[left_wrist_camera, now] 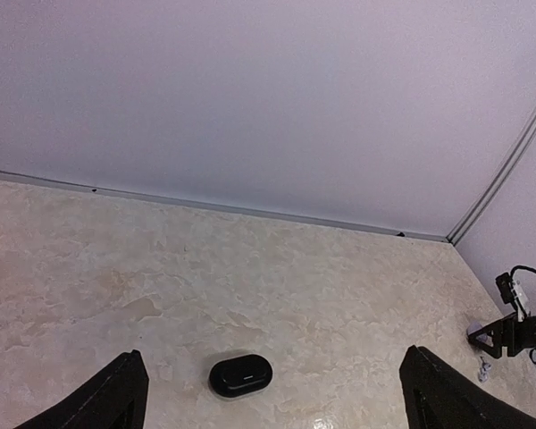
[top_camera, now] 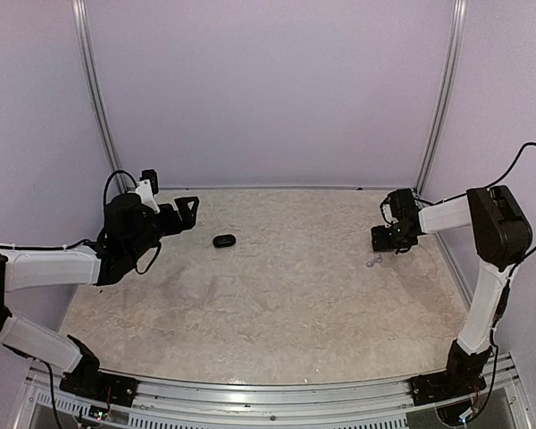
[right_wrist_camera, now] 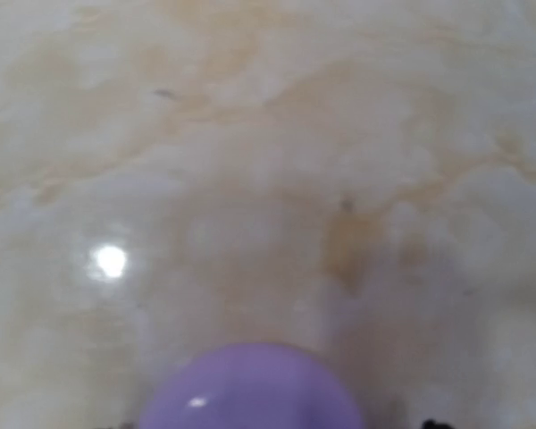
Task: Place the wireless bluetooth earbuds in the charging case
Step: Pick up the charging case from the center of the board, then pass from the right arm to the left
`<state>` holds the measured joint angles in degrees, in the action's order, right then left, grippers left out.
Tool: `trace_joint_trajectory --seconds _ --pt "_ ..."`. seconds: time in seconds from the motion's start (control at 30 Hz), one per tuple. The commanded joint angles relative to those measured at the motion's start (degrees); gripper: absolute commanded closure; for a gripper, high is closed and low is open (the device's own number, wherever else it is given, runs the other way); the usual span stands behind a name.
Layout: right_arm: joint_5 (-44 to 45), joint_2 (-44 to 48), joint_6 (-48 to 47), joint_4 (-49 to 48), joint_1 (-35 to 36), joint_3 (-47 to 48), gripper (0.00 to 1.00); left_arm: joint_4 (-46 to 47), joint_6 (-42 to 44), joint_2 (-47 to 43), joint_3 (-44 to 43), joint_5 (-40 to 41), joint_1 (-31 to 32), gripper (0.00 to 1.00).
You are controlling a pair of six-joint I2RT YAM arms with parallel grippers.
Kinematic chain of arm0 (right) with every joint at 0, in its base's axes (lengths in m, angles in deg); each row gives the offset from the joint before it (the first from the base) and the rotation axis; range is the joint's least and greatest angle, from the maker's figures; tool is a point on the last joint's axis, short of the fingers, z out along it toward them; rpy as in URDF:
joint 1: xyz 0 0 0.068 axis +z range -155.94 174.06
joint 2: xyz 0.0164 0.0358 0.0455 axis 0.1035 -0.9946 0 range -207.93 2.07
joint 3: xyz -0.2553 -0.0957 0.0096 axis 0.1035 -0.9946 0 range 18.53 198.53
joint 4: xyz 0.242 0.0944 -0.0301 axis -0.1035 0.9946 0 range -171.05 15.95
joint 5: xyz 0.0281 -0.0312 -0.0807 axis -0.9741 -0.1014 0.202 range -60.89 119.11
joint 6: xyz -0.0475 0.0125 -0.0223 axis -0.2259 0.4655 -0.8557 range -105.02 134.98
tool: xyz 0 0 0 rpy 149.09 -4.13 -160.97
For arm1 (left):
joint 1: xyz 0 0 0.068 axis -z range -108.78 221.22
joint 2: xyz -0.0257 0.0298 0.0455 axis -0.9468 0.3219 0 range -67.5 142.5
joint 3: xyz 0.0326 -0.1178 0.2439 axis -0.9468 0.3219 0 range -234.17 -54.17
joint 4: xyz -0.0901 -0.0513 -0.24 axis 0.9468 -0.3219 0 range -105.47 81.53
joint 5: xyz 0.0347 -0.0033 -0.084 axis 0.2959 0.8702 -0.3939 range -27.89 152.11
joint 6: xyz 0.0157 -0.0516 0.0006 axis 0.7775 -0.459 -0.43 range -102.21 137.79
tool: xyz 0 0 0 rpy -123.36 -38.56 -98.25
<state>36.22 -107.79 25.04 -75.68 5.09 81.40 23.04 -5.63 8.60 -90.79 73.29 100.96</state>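
Note:
A shut black oval charging case [top_camera: 224,240] lies on the marble table; in the left wrist view the case [left_wrist_camera: 241,374] sits just ahead, between my fingers. My left gripper [top_camera: 184,211] is open and empty, left of it. My right gripper [top_camera: 386,238] is low over the table at the right. A rounded lavender case [right_wrist_camera: 255,391] fills the bottom of the right wrist view where the jaws are; the fingers are hidden behind it. Tiny pale earbuds [top_camera: 372,261] lie on the table just in front of the right gripper, also showing small in the left wrist view [left_wrist_camera: 484,371]. No black earbuds show.
Lavender walls enclose the table on the back and sides, with metal posts [top_camera: 439,98] in the back corners. The right gripper is near the right wall. A metal rail [top_camera: 277,393] runs along the near edge.

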Motion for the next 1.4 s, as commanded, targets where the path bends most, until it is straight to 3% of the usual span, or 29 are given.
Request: trace_joint_trajectory --seconds 0.0,0.4,0.53,0.77,1.07,1.37 --pt "-2.33 -1.38 0.45 1.44 -2.10 1.31 0.29 1.02 2.03 -1.33 0.39 1.47 0.05 0.02" --pt "-7.00 -2.56 -0.74 2.71 -2.24 2.87 0.50 2.28 2.14 -2.00 1.28 -0.22 -0.33 0.02" --pt "-13.97 0.73 -2.54 2.67 -2.24 2.65 0.58 4.98 3.31 -1.80 2.27 -3.09 1.04 0.01" --pt "-27.80 8.65 -7.27 7.44 -0.31 5.00 0.64 10.95 12.62 -2.08 4.09 -2.39 8.51 0.01" --pt "-47.97 17.51 -12.94 16.46 7.46 7.27 0.66 12.14 21.38 -2.97 5.69 -17.81 13.94 0.05" --pt "-67.44 23.49 -12.19 17.24 16.63 3.62 0.68 6.73 39.38 -3.82 7.13 -23.47 29.45 0.11"
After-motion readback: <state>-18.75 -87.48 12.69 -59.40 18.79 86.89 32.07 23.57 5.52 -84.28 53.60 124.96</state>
